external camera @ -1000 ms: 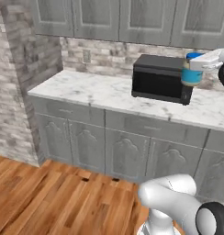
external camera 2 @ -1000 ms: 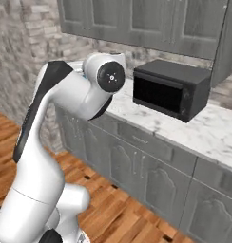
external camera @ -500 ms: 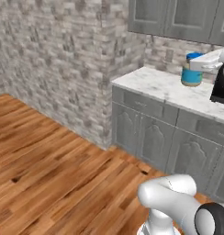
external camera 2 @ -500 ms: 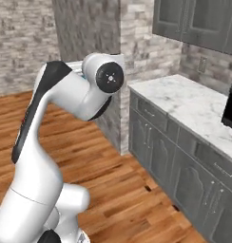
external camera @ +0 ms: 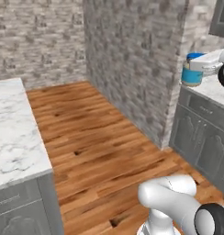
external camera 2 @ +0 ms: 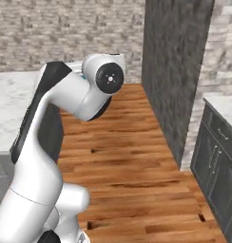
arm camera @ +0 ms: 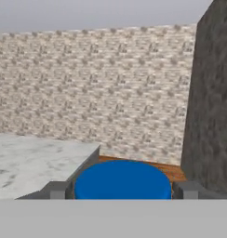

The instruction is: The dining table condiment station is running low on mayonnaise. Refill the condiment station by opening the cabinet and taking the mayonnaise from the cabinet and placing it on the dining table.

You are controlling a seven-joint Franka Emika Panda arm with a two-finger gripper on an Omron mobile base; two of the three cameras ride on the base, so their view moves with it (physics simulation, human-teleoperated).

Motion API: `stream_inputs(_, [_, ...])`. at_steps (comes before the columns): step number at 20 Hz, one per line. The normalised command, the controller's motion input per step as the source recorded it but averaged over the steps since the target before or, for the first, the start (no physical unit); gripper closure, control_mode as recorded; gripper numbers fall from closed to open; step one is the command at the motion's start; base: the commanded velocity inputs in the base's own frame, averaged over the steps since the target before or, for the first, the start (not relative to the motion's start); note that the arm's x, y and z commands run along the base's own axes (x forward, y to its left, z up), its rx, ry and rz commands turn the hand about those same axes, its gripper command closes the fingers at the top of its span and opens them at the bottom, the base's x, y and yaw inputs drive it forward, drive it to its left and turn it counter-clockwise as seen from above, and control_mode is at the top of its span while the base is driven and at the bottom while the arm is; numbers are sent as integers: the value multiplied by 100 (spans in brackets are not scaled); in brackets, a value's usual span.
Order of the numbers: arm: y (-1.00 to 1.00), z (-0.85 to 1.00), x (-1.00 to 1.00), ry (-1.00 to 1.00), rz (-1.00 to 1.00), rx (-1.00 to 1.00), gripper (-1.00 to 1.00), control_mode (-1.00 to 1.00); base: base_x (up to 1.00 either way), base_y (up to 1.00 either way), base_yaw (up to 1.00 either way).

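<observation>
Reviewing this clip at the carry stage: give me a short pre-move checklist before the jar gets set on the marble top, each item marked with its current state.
1. Mayonnaise between the fingers of the gripper: ok, a finger sits on each side of the blue lid in the hand view.
2. Jar upright: ok in the left base view.
3. Dining table in view: ok, bare marble at the left.
4. Jar above the table: not ok, wood floor lies between.
5. Brick wall corner clearance from the jar: cannot tell.

Your white arm (external camera 2: 65,142) rises at lower left over the wooden floor (external camera 2: 137,180); a marble worktop (external camera 2: 8,109) lies left, grey base cabinets (external camera 2: 215,166) right, below a brick wall (external camera 2: 65,33).
</observation>
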Motion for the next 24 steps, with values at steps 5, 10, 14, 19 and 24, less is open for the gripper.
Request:
stream_inputs(5, [0,0,0,0,0,0,100,100,0,32,63])
stream_inputs(10, [0,0,0,0,0,0,100,100,0,40,62])
stream_inputs(14, [0,0,0,0,0,0,100,100,0,38,62])
stream_inputs(19, [0,0,0,0,0,0,100,100,7,15,57])
stream_inputs(24, [0,0,0,0,0,0,100,100,88,-90,34])
